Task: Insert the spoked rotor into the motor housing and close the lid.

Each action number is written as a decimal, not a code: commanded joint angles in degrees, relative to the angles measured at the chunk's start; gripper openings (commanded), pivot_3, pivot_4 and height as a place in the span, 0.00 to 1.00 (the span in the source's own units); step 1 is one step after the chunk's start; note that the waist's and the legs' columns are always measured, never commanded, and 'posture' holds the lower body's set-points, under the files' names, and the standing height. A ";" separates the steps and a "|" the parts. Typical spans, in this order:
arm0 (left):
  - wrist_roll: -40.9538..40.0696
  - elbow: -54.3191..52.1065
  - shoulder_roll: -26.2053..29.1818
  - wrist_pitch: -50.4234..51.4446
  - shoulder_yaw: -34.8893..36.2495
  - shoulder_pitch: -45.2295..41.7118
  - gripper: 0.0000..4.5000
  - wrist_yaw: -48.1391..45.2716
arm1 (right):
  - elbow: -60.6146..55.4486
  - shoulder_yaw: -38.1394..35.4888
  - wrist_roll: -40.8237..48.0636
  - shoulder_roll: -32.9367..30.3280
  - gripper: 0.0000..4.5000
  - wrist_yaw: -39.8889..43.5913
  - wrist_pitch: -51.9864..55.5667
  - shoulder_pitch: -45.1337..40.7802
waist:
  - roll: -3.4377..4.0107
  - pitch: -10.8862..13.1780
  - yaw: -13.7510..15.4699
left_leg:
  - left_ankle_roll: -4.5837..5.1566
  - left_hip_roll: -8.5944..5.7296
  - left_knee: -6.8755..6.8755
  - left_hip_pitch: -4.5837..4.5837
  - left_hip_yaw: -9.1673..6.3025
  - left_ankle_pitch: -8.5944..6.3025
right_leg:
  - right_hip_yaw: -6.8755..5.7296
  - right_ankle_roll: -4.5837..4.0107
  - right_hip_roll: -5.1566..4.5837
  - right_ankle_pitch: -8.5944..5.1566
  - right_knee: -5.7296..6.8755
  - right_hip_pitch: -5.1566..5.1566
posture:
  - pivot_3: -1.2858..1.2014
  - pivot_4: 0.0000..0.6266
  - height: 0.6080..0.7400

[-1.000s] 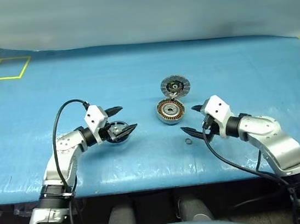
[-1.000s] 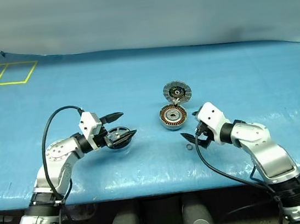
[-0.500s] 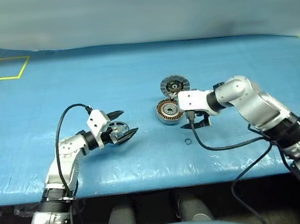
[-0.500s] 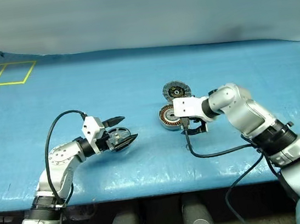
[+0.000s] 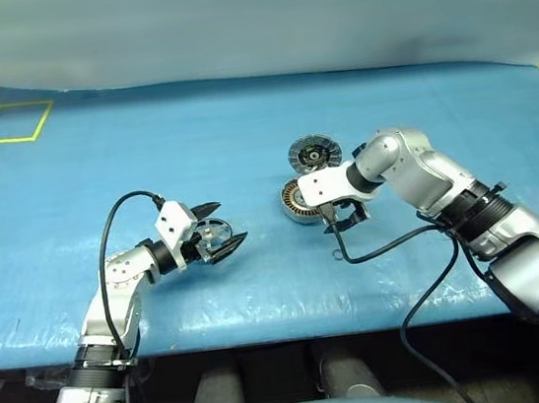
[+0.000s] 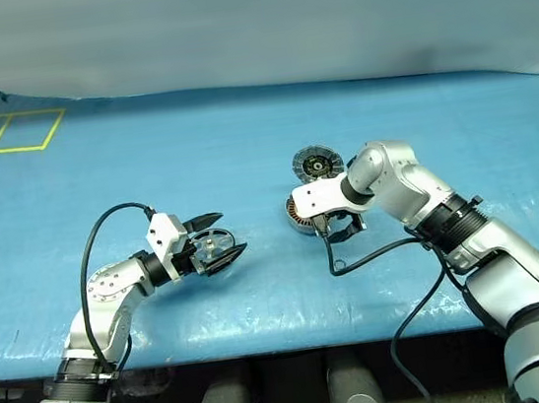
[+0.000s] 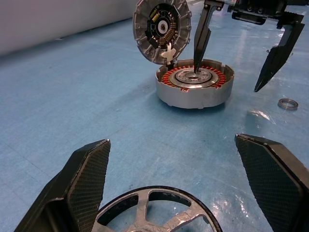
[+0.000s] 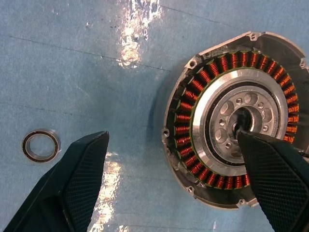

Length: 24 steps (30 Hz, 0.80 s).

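Here the spoked rotor lies on the blue bench between the left end effector's spread, empty fingers. It looks rigid, light and slick-rimmed; grip across the rim. The right end effector, released, straddles the motor housing's wall, lid upright behind.

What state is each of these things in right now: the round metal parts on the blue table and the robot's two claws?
Shallow silver motor housing with copper windings: open, no wheel inside.
Round grey hinged lid: tilted up, open.
Silver-rimmed spoked rotor: on the table, between the open left gripper's fingers.
Tiny dark ring: lying loose on the table.
Left gripper: open.
Right gripper: open, one fingertip in the housing's hub.
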 commanded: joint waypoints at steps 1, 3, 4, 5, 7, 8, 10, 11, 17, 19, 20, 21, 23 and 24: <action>-0.27 -2.73 0.06 -0.85 0.78 0.54 1.00 0.31 | 2.14 -0.75 -1.19 1.01 0.99 0.54 -1.71 -2.03 | 0.00 0.00 -0.01 | 0.00 0.00 0.00 0.00 0.00 0.00 | 0.00 0.00 0.00 0.00 0.01 0.00 | 0.52 0.24 1.00; -0.31 -2.97 0.14 -0.84 0.82 1.00 1.00 0.49 | 3.62 -0.87 -1.67 1.80 0.99 0.51 -2.31 -2.54 | 0.00 0.00 -0.01 | 0.00 0.00 -0.01 0.01 0.00 0.00 | 0.00 -0.01 0.00 0.00 0.01 0.00 | 0.52 0.24 1.00; -0.31 -3.07 0.19 -0.84 0.84 1.21 1.00 0.55 | 4.25 -0.97 -1.88 2.21 0.99 0.55 -2.55 -2.80 | 0.01 0.00 0.00 | 0.00 0.00 -0.01 0.01 0.00 0.00 | 0.00 -0.01 0.00 0.00 0.01 0.00 | 0.52 0.24 1.00; -0.32 -3.18 0.24 -0.82 0.87 1.42 1.00 0.61 | 4.96 -1.05 -2.07 2.67 0.99 0.58 -2.73 -3.12 | 0.01 0.01 0.00 | 0.00 0.00 -0.01 0.01 0.00 0.00 | 0.00 -0.01 0.00 0.00 0.01 0.00 | 0.52 0.24 1.00; -0.31 -3.33 0.30 -0.79 0.90 1.67 1.00 0.67 | 6.32 -1.15 -2.33 3.55 0.99 0.64 -3.01 -3.67 | 0.01 0.01 0.01 | 0.00 0.00 0.00 0.01 0.00 0.00 | 0.00 -0.01 0.00 0.01 0.01 0.01 | 0.52 0.24 1.00; -0.31 -3.40 0.32 -0.77 0.91 1.76 1.00 0.71 | 7.09 -1.20 -2.39 4.02 0.99 0.69 -3.16 -3.92 | 0.01 0.01 0.00 | 0.00 0.00 0.00 0.01 0.00 0.00 | 0.00 -0.01 0.00 0.01 0.01 0.01 | 0.52 0.24 1.00; -0.28 -3.56 0.36 -0.71 0.90 1.88 1.00 0.78 | 8.85 -1.29 -2.48 5.04 0.95 0.63 -3.35 -4.49 | 0.01 0.00 0.00 | 0.00 0.00 0.00 0.02 0.00 0.00 | 0.00 -0.02 0.00 0.01 0.01 0.02 | 0.52 0.24 1.00; -0.28 -3.63 0.38 -0.67 0.91 1.92 1.00 0.81 | 9.61 -1.38 -2.47 5.51 0.91 0.56 -3.41 -4.72 | 0.01 0.00 -0.03 | 0.00 0.00 0.01 0.03 0.00 0.00 | 0.00 -0.02 0.00 0.01 0.01 0.04 | 0.52 0.24 1.00; -0.28 -4.48 0.80 -0.27 1.07 2.57 1.00 0.94 | 10.51 -1.61 -2.94 6.92 0.57 -0.03 -3.84 -4.41 | 0.01 0.00 -0.05 | 0.00 0.01 0.00 0.04 0.00 0.00 | 0.00 -0.02 0.00 0.01 0.04 0.03 | 0.52 0.24 1.00; -0.31 -4.67 0.94 -0.18 1.08 2.72 1.00 0.98 | 10.10 -1.86 -2.98 7.08 0.57 0.06 -3.71 -4.02 | 0.02 0.00 -0.16 | 0.00 0.01 -0.02 0.05 0.01 0.00 | 0.00 -0.02 0.00 0.01 0.04 0.03 | 0.52 0.24 1.00; -0.33 -4.73 1.03 -0.12 1.08 2.76 1.00 1.00 | 9.71 -1.99 -2.91 7.13 0.57 0.24 -3.50 -3.76 | 0.02 0.01 -0.15 | 0.00 0.01 -0.02 0.07 0.01 0.00 | 0.00 -0.02 0.00 0.01 0.05 0.03 | 0.52 0.24 1.00; -0.35 -4.77 1.11 -0.09 1.08 2.77 1.00 1.01 | 9.36 -2.09 -2.85 7.17 0.57 0.35 -3.33 -3.54 | 0.02 0.01 -0.15 | 0.00 0.01 -0.02 0.07 0.00 0.00 | 0.00 -0.02 0.01 0.01 0.06 0.03 | 0.52 0.24 1.00; -0.42 -4.87 1.28 -0.02 1.16 2.83 1.00 1.01 | 7.98 -2.24 -2.83 7.10 0.51 0.25 -3.08 -2.89 | 0.02 0.01 -0.16 | 0.00 0.02 -0.01 0.08 0.01 0.00 | 0.00 -0.03 0.01 0.01 0.06 0.03 | 0.52 0.24 1.00; -0.48 -4.92 1.37 0.01 1.24 2.88 1.00 1.01 | 7.05 -2.42 -2.86 7.09 0.50 -0.01 -3.06 -2.48 | 0.02 0.00 -0.17 | 0.00 0.02 -0.01 0.08 0.01 0.00 | 0.00 -0.03 0.01 0.01 0.06 0.04 | 0.52 0.24 1.00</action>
